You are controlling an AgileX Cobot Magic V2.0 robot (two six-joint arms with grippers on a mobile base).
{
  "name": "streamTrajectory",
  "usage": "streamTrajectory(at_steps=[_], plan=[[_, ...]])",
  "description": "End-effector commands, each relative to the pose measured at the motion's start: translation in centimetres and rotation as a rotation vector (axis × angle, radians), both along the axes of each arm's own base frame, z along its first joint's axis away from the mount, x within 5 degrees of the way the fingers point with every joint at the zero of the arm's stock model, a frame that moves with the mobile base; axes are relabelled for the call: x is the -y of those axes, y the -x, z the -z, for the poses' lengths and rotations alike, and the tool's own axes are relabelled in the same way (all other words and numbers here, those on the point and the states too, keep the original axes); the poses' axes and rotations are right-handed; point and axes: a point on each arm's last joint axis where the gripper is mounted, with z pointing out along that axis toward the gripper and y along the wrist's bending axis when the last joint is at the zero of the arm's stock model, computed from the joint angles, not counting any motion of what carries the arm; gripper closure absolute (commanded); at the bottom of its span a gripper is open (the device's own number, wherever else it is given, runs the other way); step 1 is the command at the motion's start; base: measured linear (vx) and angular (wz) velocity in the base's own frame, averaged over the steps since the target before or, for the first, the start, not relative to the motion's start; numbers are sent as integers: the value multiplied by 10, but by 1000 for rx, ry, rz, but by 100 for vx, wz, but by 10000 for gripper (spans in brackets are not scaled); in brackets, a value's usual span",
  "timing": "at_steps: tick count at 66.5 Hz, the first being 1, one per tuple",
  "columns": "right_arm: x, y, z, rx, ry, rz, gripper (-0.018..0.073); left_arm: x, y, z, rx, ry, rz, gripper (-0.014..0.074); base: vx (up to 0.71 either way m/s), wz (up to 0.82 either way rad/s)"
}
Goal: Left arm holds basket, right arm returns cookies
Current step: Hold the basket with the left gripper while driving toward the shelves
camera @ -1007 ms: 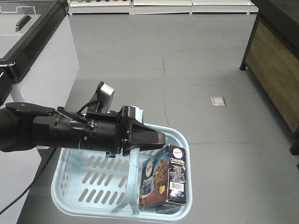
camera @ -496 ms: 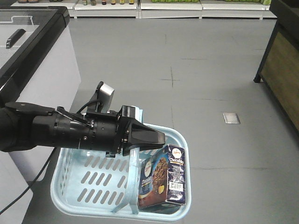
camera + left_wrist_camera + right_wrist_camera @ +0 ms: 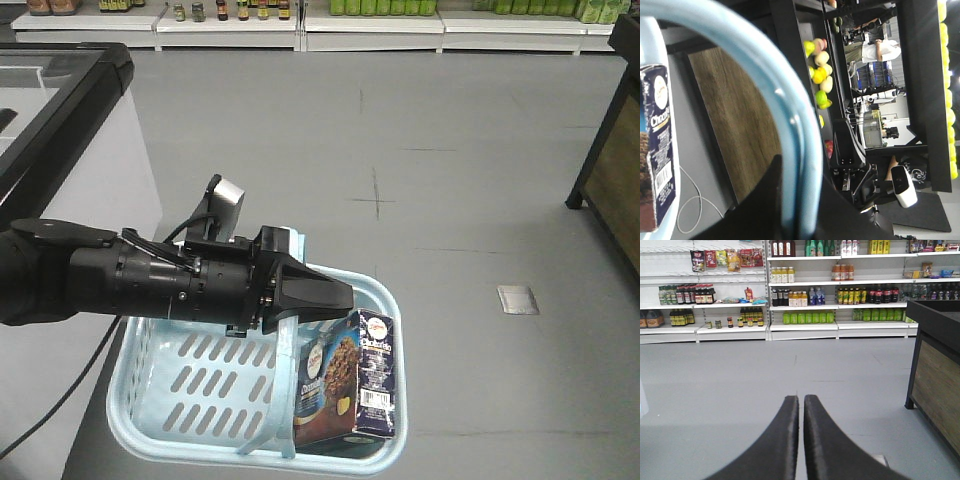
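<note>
My left arm reaches across the front view from the left. Its pointed black left gripper is shut on the flat handle of the light blue basket, which hangs under it. In the left wrist view the handle runs between the dark jaws of that gripper. The cookies, a dark carton marked "Chocofello", stand upright in the basket's right end, also seen as cookies at the left edge. My right gripper is shut, nothing between its fingers, pointing at open floor.
A grey counter with a black top stands to the left. A black stand with a wooden side is at the right. Shop shelves with bottles line the far wall. A metal floor plate lies right of the basket.
The background has slid right and downward in the front view, bringing the far shelves into sight. The left arm, basket and cookies keep their places in the frame.
</note>
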Motion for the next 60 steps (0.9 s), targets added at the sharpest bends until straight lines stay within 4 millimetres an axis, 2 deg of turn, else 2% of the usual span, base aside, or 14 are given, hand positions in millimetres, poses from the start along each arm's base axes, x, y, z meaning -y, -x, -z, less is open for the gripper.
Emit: streamTrajectory(at_steps=[1, 60], plan=[[0, 0, -2, 73, 20, 4, 566, 2, 4, -36, 43, 161, -4, 599, 47, -2], [0, 0, -2, 72, 20, 4, 566, 2, 4, -36, 43, 161, -5, 599, 50, -3]])
